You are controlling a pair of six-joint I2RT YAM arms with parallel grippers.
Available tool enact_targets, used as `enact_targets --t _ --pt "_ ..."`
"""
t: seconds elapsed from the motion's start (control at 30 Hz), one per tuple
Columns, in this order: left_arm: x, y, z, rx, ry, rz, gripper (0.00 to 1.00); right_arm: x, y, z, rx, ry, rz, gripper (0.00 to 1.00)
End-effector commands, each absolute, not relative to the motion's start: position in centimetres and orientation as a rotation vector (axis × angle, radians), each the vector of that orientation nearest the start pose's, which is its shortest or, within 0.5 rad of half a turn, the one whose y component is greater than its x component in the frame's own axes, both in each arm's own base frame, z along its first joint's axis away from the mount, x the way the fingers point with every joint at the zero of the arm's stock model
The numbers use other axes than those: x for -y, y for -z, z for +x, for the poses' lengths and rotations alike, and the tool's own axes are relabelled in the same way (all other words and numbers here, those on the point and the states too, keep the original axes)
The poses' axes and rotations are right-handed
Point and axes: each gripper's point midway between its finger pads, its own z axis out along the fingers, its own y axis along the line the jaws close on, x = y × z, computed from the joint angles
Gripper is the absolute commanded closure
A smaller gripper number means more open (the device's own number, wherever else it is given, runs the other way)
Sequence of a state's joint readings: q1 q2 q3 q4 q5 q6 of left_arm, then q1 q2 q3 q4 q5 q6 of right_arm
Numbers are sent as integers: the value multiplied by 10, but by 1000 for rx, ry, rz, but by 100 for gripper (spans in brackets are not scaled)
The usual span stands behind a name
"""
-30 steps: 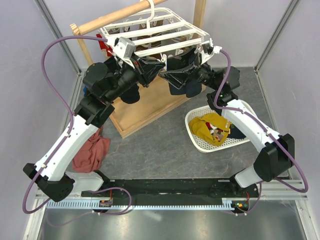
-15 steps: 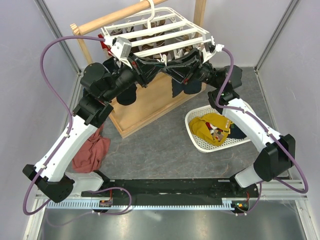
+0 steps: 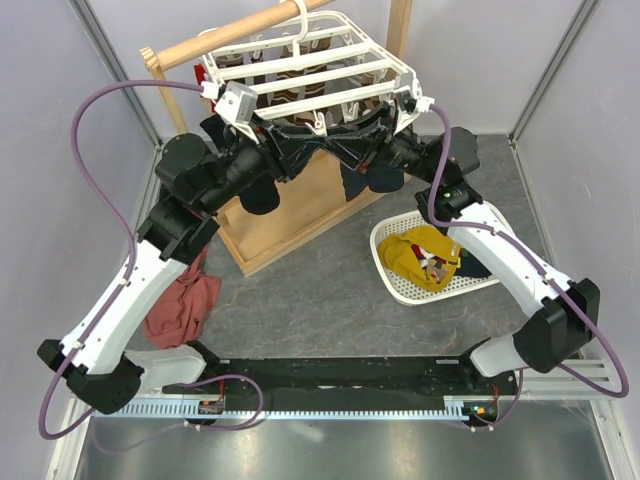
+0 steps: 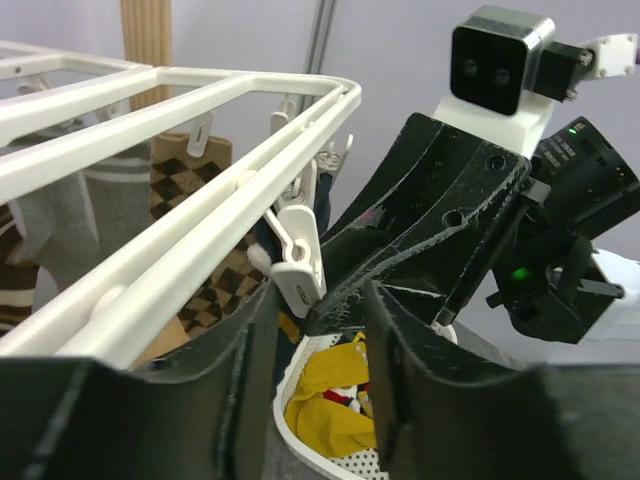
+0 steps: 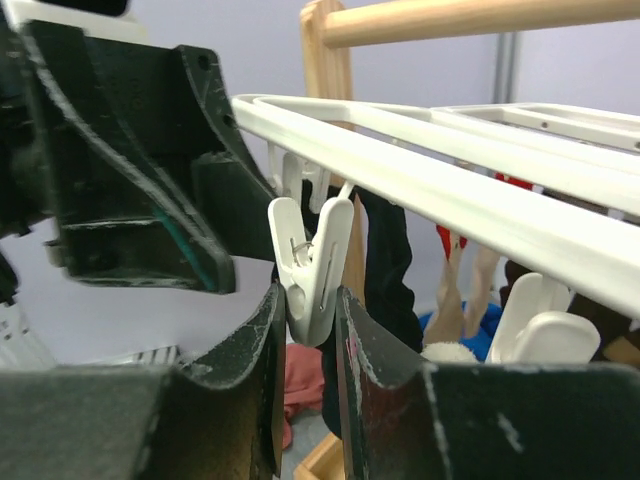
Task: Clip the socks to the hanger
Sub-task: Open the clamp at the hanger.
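Starting on the left, a dark sock [image 3: 258,195] hangs low behind my left arm, likely one of the navy pair already up on the hanger [image 5: 450,185]. My left pincer [image 4: 318,305] is raised to the hanger's near rail, fingers apart and holding nothing. A peg [image 5: 313,255] dangles just beside its left finger, and the other arm's tip pokes into the gap. Moving across, my right pincer [image 5: 308,300] is clamped on that peg's lower end, squeezing it from both sides. Just past it a navy sock [image 5: 385,260] hangs from the rail. I can't tell whether its cuff sits in this very peg or one behind, because my fingers cover the bite. I read this as the clipping step for the navy pair, right arm working the peg and left arm standing by. Far right, down on the bench [image 3: 330,290], the yellow socks [image 3: 425,255] lie in the basket [image 3: 395,285], not yet hung. For the next move I'd let go of the peg gently and draw both arms back without dragging the rail, since the frame hangs by its hook and would likely swing. Then the right arm goes down to the basket for a yellow sock.
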State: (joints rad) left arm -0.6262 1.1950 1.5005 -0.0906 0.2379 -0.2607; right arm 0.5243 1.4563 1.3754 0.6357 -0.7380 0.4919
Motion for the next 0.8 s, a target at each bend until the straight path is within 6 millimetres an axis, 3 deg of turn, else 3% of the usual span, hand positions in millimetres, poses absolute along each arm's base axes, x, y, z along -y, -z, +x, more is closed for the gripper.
enact_targets --t 0.0,0.17,0.3,0.57,0.77 --pt "241 -522 268 -1348 895 317 46 -319 -511 294 -976 -1001 -738 100" --pt "226 -523 272 -1412 849 185 34 -317 -505 305 -1017 -826 -685 100" --pt "230 -524 278 -1448 788 159 28 -321 -503 307 -1023 -714 -677 100" --pt "225 -522 292 -1515 647 38 27 -313 -501 310 -1016 -559 -648 100" --pt "233 -513 297 -1572 604 7 27 -315 -499 310 -1015 -505 -655 100"
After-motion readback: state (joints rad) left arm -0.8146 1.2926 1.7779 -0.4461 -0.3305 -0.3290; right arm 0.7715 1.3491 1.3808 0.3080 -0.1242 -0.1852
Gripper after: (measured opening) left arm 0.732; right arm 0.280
